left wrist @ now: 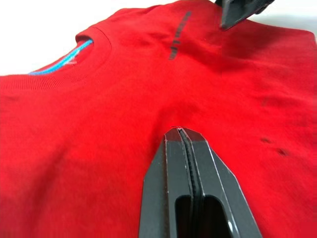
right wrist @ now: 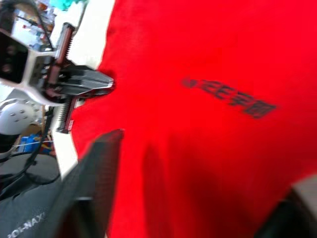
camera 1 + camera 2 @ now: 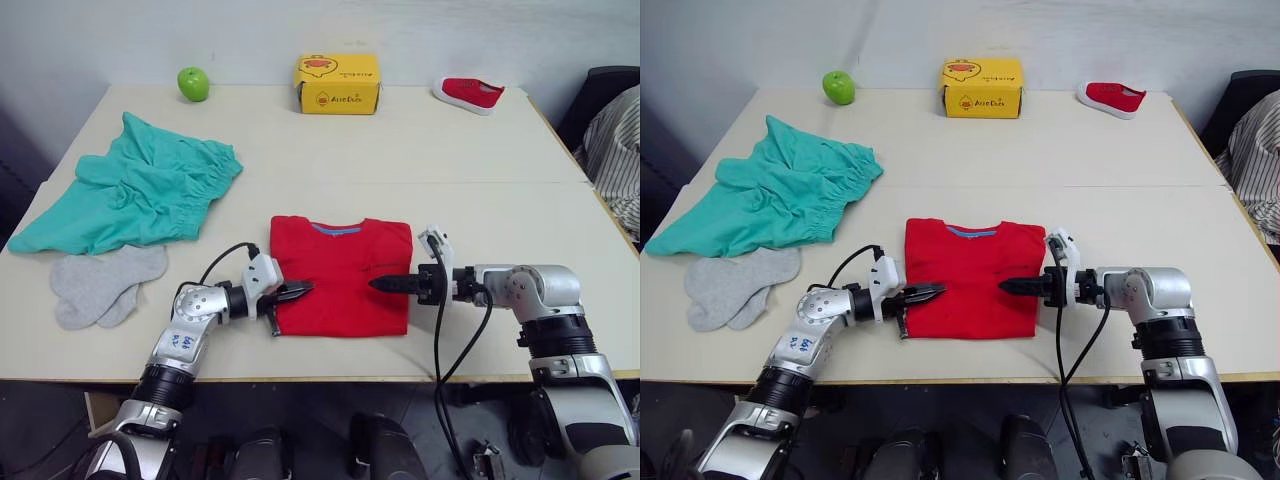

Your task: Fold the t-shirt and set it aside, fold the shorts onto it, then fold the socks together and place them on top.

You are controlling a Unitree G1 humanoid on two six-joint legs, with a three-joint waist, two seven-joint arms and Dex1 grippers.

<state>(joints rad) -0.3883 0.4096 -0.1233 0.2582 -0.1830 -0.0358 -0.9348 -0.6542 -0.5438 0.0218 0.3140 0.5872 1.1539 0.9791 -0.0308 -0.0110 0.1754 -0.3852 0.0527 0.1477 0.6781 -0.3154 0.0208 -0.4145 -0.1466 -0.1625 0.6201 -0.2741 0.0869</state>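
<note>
The two tools are lying low over the near part of the worktop (image 3: 420, 150), pointing at each other across the t-shirt (image 3: 340, 275), which is sitting folded into a neat rectangle with its blue neckband facing the far side. The left tool (image 3: 298, 291) is resting on the shirt's left edge with its fingers pressed together and nothing pinched between them; the right tool (image 3: 383, 284), still partly open and empty, is hovering over the right half, probably placed to smooth or slide the bundle aside. Farther left, the socks (image 3: 100, 285) are lying flat together and the shorts (image 3: 140, 195) are sprawling unfolded, both waiting their turn. At the far edge, an apple (image 3: 193, 83), a yellow box (image 3: 338, 83) and a red shoe (image 3: 470, 94) are standing well clear.
</note>
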